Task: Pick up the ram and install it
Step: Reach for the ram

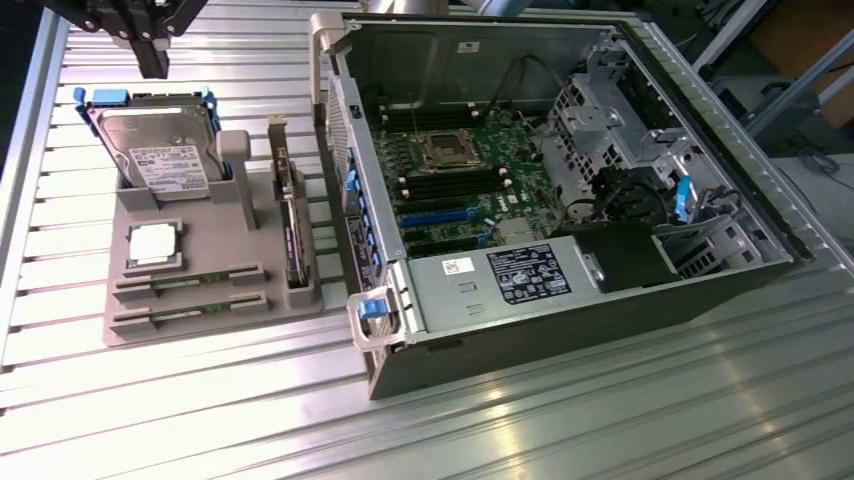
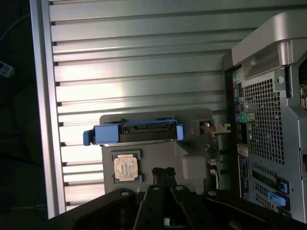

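Two ram sticks, thin and green, lie in slots at the near end of the grey holder tray: one ram and a second ram just in front of it. My gripper hangs high above the tray's far end, over the hard drive, well apart from the ram. Its black fingers are pressed together and hold nothing. In the wrist view the gripper points down with the hard drive and tray far below it.
An open computer case stands to the exterior view's right of the tray, its motherboard and dark memory slots exposed. On the tray also sit a silver CPU and an upright expansion card. The table is ribbed aluminium.
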